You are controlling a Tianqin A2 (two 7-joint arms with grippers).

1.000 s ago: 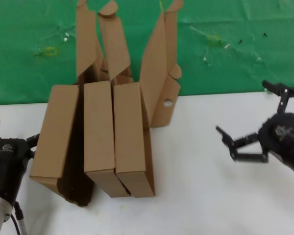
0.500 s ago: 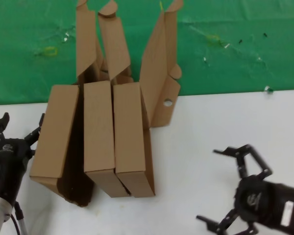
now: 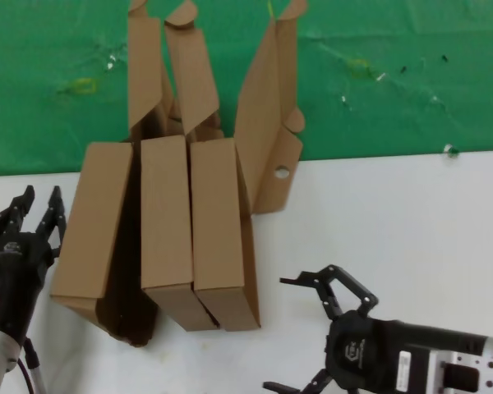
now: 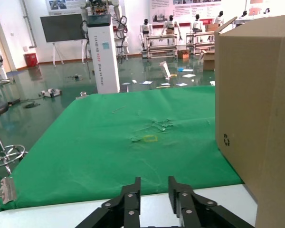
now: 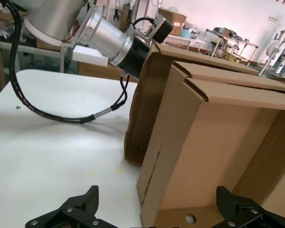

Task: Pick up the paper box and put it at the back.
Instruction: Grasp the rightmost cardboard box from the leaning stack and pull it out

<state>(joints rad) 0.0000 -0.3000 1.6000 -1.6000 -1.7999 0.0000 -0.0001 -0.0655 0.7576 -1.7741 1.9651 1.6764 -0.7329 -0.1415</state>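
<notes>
The white tabletop (image 3: 411, 222) meets the green cloth (image 3: 394, 90), wrinkled and with bits of tape. Three cardboard boxes stand side by side at this edge; the paper box (image 3: 222, 234) is the one nearest the right gripper (image 3: 316, 336), whose fingers are spread wide. The left gripper (image 3: 34, 205), beside the leftmost box (image 3: 90, 230), is almost closed. Behind the cloth is a hall with a white pillar (image 4: 103, 52); its lettering is unreadable. A recycling mark (image 4: 226, 139) is on the box.

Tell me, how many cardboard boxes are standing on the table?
3, side by side on the white table, lids up against the green cloth: the left box, the middle box, the right box. None looks hidden.
</notes>
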